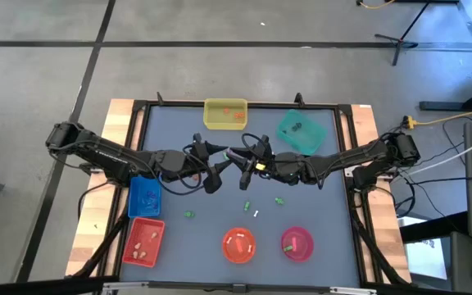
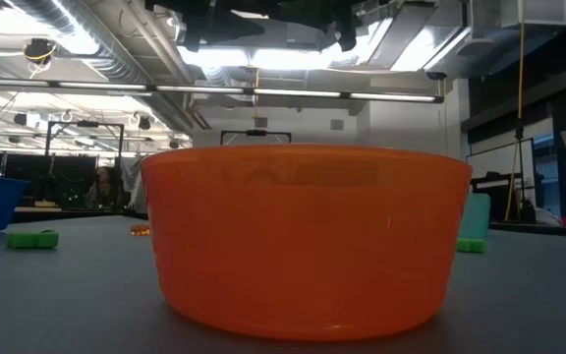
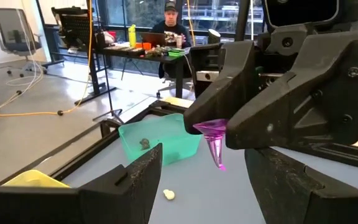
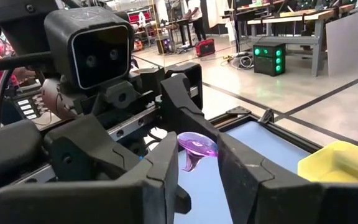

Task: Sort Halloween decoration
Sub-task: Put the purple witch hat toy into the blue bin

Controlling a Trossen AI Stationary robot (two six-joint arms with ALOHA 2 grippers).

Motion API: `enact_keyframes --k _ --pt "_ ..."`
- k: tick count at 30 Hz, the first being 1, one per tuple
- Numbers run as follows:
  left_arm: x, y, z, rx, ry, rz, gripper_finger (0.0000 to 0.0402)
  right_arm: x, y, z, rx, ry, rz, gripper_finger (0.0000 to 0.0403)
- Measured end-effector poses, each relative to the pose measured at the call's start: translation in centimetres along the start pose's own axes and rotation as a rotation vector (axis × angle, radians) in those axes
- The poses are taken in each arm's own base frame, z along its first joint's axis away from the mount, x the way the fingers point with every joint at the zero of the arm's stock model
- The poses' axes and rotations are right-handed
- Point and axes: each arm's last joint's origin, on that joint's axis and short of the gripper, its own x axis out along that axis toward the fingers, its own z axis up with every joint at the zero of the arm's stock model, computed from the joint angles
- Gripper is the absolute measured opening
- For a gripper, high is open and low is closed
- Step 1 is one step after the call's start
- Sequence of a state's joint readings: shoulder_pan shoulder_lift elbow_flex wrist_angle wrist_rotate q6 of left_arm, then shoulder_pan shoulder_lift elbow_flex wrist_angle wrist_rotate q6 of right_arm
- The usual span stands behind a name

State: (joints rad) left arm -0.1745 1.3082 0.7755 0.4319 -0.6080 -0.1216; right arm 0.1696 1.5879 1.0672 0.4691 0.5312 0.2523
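Note:
Both arms meet above the middle of the table. My right gripper (image 4: 197, 142) is shut on a small translucent purple trinket (image 3: 215, 138) with a wide top and a pointed tip. My left gripper (image 3: 207, 173) faces it head on, open. Its two fingers stand wide apart on either side of the trinket's line, and I cannot tell whether they touch it. In the high view the two grippers (image 1: 240, 159) are nose to nose. On the table below lie loose trinkets: three green ones (image 1: 189, 215) (image 1: 247, 205) (image 1: 279, 199) and a white one (image 1: 256, 213). My right gripper pinches the purple trinket's wide top end (image 4: 196, 145) between its two fingers, at their free ends. The fingers lie level and come from the table's right side. The trinket is lifted clear above the table, its pointed tip (image 3: 219, 163) hanging down below the fingers.
A yellow tray (image 1: 225, 113) and a teal tray (image 1: 301, 131) stand at the far edge. A blue tray (image 1: 144, 195) and a red tray (image 1: 144, 242) are at the left. An orange bowl (image 1: 239, 244) and a pink bowl (image 1: 297, 242) sit near the front. People sit beyond the table.

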Motion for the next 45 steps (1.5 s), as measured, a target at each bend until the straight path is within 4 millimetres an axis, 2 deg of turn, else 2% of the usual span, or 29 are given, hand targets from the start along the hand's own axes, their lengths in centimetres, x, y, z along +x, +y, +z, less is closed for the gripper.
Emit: enact_keyframes --k 5,15,45 --pt "-0.01 -0.01 0.01 0.0 0.0 0.0 0.0209 0.0 0.0 0.0 0.0 0.0 0.0 0.0097" --pt "-0.01 -0.01 0.02 -0.002 -0.001 0.0 0.0169 0.0 0.0 0.0 0.0 0.0 0.0 0.0097" --pt "-0.01 -0.04 0.29 -0.052 -0.025 -0.004 0.0091 0.0 -0.09 0.07 0.007 -0.012 -0.035 0.0097"
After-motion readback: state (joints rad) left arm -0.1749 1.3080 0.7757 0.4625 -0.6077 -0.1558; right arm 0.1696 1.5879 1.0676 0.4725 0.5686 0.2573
